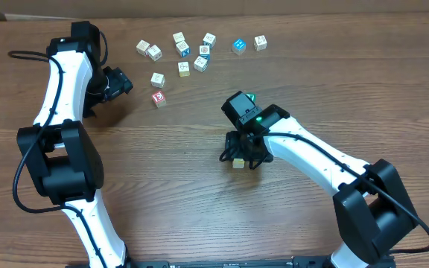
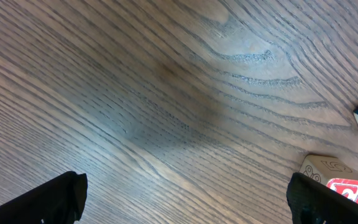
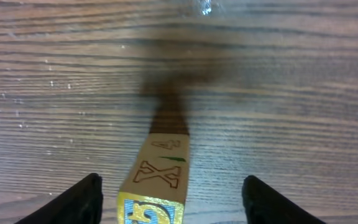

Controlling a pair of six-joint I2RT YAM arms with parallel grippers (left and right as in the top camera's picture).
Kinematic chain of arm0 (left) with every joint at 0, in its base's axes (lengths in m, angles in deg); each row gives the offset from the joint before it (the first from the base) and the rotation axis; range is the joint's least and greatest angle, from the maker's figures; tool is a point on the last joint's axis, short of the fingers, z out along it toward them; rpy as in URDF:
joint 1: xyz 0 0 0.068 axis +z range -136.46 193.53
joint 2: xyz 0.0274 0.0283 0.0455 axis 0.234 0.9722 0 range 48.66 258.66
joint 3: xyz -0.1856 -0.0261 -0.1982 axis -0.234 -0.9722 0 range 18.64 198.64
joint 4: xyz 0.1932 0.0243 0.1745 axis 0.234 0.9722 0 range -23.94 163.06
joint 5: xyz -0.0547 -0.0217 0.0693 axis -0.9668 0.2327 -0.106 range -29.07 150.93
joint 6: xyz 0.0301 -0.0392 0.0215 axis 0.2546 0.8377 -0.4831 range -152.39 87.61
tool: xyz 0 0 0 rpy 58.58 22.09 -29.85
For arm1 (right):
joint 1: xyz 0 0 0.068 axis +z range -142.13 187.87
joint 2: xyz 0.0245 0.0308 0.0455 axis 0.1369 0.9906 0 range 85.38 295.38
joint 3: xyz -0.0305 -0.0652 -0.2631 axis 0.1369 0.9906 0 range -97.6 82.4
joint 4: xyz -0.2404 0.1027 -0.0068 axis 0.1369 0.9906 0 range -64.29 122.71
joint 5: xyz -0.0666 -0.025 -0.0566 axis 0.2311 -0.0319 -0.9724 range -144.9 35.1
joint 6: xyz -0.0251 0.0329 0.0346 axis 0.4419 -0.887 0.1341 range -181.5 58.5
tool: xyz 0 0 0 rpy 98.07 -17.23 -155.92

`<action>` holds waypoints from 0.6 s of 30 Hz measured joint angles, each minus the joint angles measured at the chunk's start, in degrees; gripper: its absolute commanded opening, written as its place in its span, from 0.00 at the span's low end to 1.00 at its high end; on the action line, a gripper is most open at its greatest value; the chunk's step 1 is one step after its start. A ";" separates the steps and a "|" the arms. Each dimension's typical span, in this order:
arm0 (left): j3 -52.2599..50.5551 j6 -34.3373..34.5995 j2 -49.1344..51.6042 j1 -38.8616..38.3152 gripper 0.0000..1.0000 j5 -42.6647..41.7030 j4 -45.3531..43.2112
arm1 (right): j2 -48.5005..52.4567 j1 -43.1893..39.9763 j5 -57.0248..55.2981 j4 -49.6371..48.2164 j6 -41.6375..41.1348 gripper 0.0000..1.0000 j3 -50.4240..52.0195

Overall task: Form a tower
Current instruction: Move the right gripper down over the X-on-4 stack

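Observation:
The tower [image 3: 160, 177] is a narrow stack of wooden letter cubes on the table. In the right wrist view its top face is blue with a yellow border, one side carries an engraved X, and the cube below shows green marks. My right gripper [image 3: 171, 190] is open astride the stack, with a gap between each finger and the cubes. From overhead the right gripper [image 1: 241, 155] covers most of the tower; only a pale cube [image 1: 238, 163] peeks out. My left gripper [image 1: 119, 80] is open and empty over bare wood at the left, its fingers [image 2: 61, 196] wide apart.
Several loose letter cubes [image 1: 185, 52] lie scattered at the back of the table, with a blue one [image 1: 238, 46] to their right. A red-faced cube [image 1: 159, 98] lies nearest my left gripper and shows by its right finger as the red-faced cube [image 2: 344, 186].

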 measured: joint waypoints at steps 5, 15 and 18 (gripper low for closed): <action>0.00 0.02 0.00 0.00 0.99 0.00 0.00 | 0.00 0.00 0.20 -0.44 -0.33 0.46 0.00; 0.00 0.00 0.00 0.00 1.00 0.00 0.00 | 0.00 0.74 0.22 -1.40 -0.48 0.41 0.00; 0.00 0.00 0.00 0.00 1.00 0.00 0.00 | 0.00 1.07 0.24 -1.51 -0.42 0.38 0.00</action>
